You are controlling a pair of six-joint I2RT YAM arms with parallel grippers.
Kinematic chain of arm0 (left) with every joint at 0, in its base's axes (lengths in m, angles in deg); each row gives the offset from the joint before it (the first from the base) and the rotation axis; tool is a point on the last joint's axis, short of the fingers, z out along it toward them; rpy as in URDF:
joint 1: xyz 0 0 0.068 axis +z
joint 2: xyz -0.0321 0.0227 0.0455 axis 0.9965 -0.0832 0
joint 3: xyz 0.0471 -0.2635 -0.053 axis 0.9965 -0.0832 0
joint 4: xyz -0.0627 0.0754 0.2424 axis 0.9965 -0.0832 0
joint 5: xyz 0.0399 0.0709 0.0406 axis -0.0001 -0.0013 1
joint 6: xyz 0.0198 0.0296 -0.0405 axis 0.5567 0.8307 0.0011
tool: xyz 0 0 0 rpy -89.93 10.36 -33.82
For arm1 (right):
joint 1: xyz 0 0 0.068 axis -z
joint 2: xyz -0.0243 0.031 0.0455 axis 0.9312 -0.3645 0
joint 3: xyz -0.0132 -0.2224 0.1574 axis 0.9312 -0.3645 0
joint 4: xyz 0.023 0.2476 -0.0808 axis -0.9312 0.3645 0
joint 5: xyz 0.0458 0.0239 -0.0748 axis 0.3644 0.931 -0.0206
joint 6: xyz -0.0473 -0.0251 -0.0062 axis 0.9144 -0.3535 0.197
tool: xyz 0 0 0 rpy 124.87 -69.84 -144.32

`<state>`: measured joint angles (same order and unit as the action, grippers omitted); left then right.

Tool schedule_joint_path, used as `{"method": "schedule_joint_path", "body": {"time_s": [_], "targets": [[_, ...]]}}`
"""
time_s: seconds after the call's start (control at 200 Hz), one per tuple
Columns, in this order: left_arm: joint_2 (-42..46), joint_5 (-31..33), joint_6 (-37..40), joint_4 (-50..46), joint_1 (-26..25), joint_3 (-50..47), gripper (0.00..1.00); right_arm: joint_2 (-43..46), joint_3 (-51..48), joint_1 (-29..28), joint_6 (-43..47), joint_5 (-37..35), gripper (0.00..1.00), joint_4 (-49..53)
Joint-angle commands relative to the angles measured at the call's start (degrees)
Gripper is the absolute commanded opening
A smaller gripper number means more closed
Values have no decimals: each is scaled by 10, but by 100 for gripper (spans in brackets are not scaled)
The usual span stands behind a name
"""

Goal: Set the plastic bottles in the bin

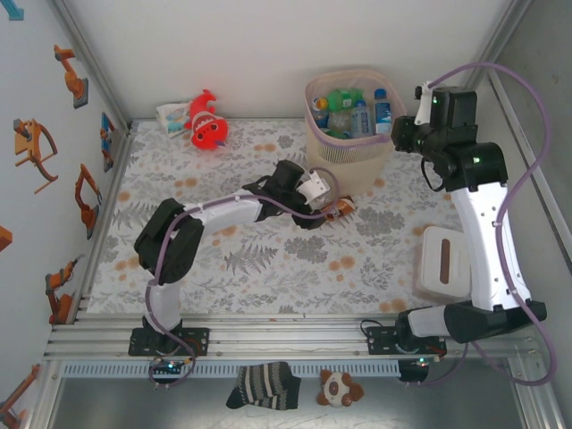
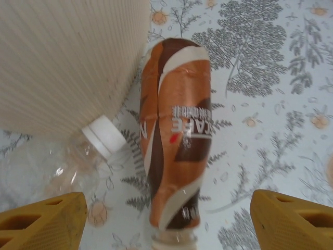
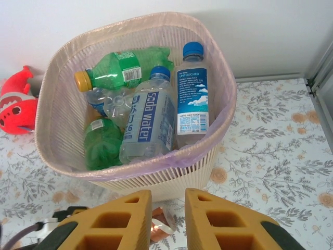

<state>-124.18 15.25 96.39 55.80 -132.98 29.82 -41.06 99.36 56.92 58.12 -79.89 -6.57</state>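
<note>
From where I stand, the left gripper (image 2: 167, 219) is open over the flowered cloth (image 2: 270, 104), its yellow fingers (image 2: 44, 221) spread wide and touching nothing. Between them, reaching away from the tips, lies a brown bottle (image 2: 177, 130) on its side with a brown, orange and white label. Just to the left of it lies a clear bottle (image 2: 78, 166), its white cap pointing at the brown one. Beyond that, up and to the left, the ribbed beige wall of the bin (image 2: 62, 62) stands close against both.

The right gripper (image 3: 168, 213) is partly open with nothing in it. Right ahead of its tips stands the bin, its mouth facing up. Inside it lie a soda water bottle (image 3: 148, 125), a blue-capped bottle (image 3: 191, 94) and a green bottle (image 3: 122, 70) with a yellow cap. Far off to the left sits a red fish plush (image 3: 18, 101).
</note>
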Motion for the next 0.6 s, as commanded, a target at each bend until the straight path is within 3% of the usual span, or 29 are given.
{"method": "schedule_joint_path", "body": {"time_s": [0.0,0.13,0.381,0.596], "targets": [[-28,30,21,58,-13,25,82,9,-2,-1,6,-16,23,10],[-66,41,15,87,-19,43,83,15,-5,-1,6,-16,23,16],[-127,0,-18,120,-24,79,83,32,-27,-1,5,-20,24,20],[-153,-16,-11,79,-36,126,82,36,-35,-1,4,-17,25,24]]}}
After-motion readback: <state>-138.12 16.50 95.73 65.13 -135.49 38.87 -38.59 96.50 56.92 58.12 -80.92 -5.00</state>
